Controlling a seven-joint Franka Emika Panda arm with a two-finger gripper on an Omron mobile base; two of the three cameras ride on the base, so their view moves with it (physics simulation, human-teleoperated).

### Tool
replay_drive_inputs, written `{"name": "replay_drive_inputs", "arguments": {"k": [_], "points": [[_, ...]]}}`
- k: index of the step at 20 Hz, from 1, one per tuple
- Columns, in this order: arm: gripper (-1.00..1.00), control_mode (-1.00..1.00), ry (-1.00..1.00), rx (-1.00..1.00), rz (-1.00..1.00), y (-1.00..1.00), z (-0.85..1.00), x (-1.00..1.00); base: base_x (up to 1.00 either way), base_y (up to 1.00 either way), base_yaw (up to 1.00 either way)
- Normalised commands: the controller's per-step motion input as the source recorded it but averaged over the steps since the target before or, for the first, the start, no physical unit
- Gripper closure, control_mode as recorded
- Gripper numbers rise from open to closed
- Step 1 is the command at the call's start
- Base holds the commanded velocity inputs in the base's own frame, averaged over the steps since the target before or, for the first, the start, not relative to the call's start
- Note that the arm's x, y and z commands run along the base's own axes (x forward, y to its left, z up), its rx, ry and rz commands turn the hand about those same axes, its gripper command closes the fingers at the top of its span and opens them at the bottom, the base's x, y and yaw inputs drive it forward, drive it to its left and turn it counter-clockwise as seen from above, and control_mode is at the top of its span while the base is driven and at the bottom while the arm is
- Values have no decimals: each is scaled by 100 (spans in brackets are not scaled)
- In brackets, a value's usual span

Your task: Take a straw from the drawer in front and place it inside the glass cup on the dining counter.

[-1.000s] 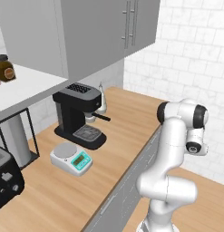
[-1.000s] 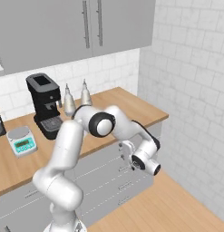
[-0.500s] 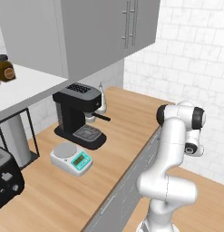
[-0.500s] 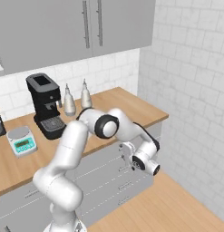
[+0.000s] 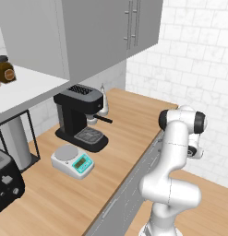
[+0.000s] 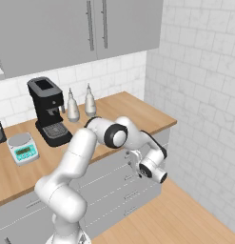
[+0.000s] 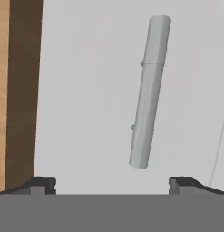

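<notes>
The drawer [image 7: 86,90] is closed; its grey front fills the hand view, with the bar handle [image 7: 149,90] in the upper centre, apart from the fingertips [image 7: 43,183]. The gripper [image 7: 111,186] stands wide and empty. Current step, by judgement: approach to the handle. Next move: advance, centre the handle between the fingers, close, pull. Drawer contents are hidden; the straw cannot be located.

One coffee machine [image 5: 81,116], one scale [image 5: 73,161], two bottles with pouring spouts.
</notes>
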Motion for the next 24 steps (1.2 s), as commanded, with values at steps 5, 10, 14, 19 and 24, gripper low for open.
{"name": "replay_drive_inputs", "arguments": {"k": [5,10,14,19,24], "points": [[-100,-100,-1,0,0,0,-22,25,0,0,0],[-100,-100,0,0,0,-1,-19,22,0,0,0],[-100,-100,0,0,0,-8,-17,22,0,0,0],[-100,-100,-1,1,0,-3,-14,22,0,0,0],[-100,-100,-5,3,0,0,-9,15,0,0,0]]}}
